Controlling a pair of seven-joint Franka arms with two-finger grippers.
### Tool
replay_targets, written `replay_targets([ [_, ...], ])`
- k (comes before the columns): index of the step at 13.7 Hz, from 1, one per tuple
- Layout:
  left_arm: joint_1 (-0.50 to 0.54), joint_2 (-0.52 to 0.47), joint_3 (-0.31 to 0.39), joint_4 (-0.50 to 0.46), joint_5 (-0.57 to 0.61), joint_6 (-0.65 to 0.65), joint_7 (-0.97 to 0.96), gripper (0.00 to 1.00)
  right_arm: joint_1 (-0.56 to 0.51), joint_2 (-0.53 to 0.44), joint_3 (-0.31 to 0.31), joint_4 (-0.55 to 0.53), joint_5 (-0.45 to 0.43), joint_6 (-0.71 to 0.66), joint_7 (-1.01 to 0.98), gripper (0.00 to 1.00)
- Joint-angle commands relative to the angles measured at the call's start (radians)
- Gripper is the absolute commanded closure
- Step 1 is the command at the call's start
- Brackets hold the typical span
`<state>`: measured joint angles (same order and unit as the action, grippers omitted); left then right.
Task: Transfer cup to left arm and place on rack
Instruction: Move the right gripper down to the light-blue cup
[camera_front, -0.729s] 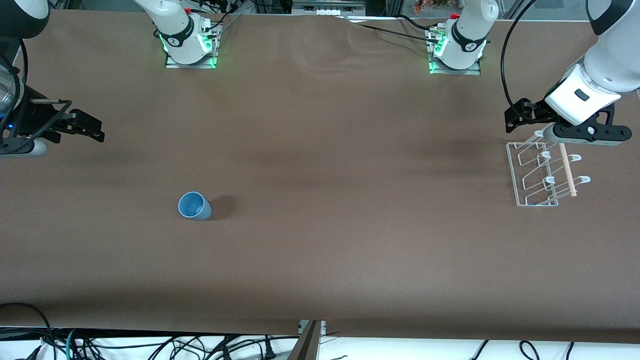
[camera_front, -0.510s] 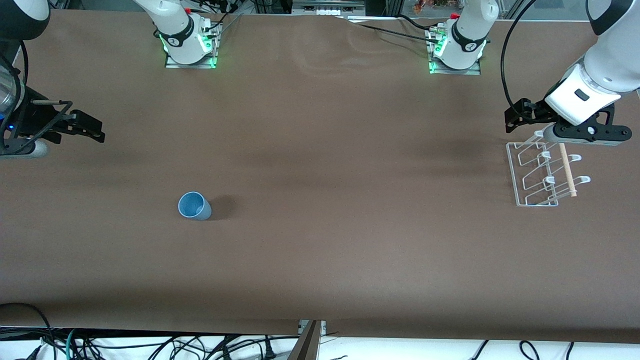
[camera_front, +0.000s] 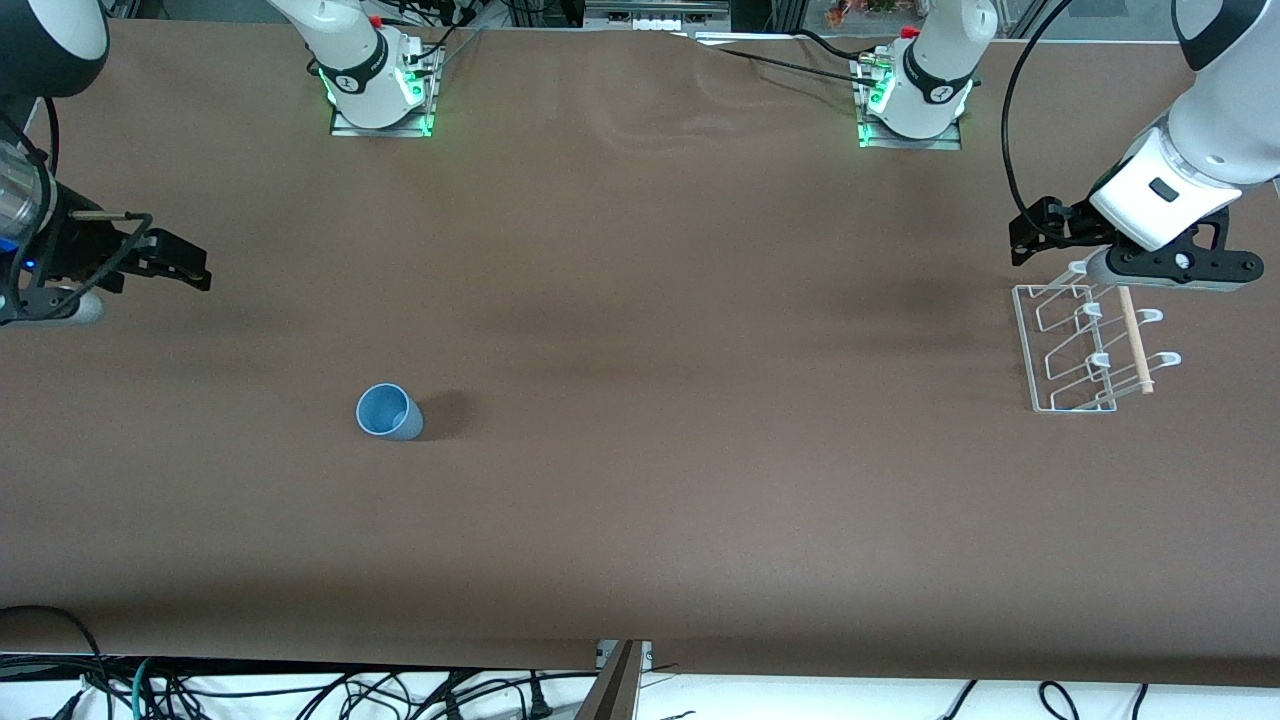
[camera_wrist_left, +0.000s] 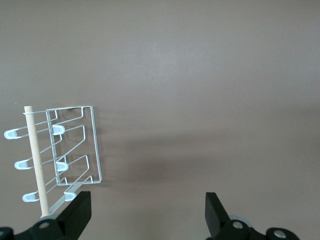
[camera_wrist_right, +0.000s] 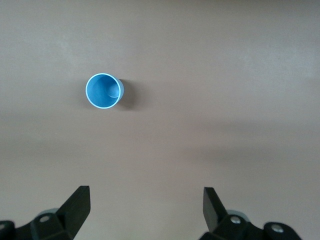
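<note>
The light-blue cup (camera_front: 388, 412) stands upright on the brown table (camera_front: 650, 450), mouth up, toward the right arm's end. It also shows in the right wrist view (camera_wrist_right: 104, 91), well ahead of the fingers. My right gripper (camera_front: 55, 290) (camera_wrist_right: 145, 190) is open and empty, up over the table at the right arm's end, apart from the cup. The white wire rack (camera_front: 1022, 340) with its wooden dowel (camera_front: 1135, 340) lies at the left arm's end. My left gripper (camera_front: 1175, 270) (camera_wrist_left: 147, 195) is open and empty, over the rack's edge (camera_wrist_left: 95, 145); the dowel (camera_wrist_left: 36, 160) shows beside one finger.
The two arm bases (camera_front: 380, 100) (camera_front: 910, 110) with green lights stand along the table's edge farthest from the front camera. Cables (camera_front: 300, 695) hang below the table's nearest edge. Bare brown cloth lies between cup and rack.
My right gripper has shifted slightly, down in the front view. The cup, the rack and the left arm have not moved.
</note>
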<state>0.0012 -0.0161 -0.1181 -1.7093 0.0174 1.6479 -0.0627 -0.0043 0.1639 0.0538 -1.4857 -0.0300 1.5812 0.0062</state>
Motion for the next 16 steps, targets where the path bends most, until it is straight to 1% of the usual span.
replay_targets([
  [1, 0.003, -0.005, 0.001, -0.001, -0.017, -0.008, -0.002, 0.00, -0.016, 0.061, 0.015, -0.004, -0.013, 0.031, -0.017, 0.00],
  [3, 0.003, -0.005, 0.001, -0.001, -0.017, -0.008, -0.002, 0.00, -0.017, 0.115, 0.015, -0.005, -0.008, 0.058, -0.017, 0.00],
  [4, 0.003, -0.005, 0.001, -0.001, -0.017, -0.008, -0.002, 0.00, -0.017, 0.132, 0.015, -0.005, -0.007, 0.091, -0.017, 0.00],
  [6, 0.005, -0.005, 0.001, -0.001, -0.017, -0.008, 0.000, 0.00, -0.013, 0.196, 0.018, -0.005, -0.004, 0.143, -0.008, 0.00],
  [10, 0.003, -0.005, 0.001, -0.001, -0.017, -0.008, -0.002, 0.00, 0.036, 0.322, 0.020, -0.014, 0.004, 0.287, 0.012, 0.00],
  [12, 0.003, -0.005, 0.001, -0.001, -0.017, -0.008, -0.002, 0.00, 0.062, 0.368, 0.021, -0.016, 0.009, 0.322, 0.078, 0.00],
  [14, 0.003, -0.005, 0.001, -0.001, -0.017, -0.008, -0.002, 0.00, 0.072, 0.404, 0.021, -0.028, 0.010, 0.356, 0.083, 0.00],
  [16, 0.003, -0.005, 0.001, -0.001, -0.017, -0.008, -0.002, 0.00, 0.072, 0.411, 0.021, -0.083, 0.010, 0.431, 0.084, 0.00],
])
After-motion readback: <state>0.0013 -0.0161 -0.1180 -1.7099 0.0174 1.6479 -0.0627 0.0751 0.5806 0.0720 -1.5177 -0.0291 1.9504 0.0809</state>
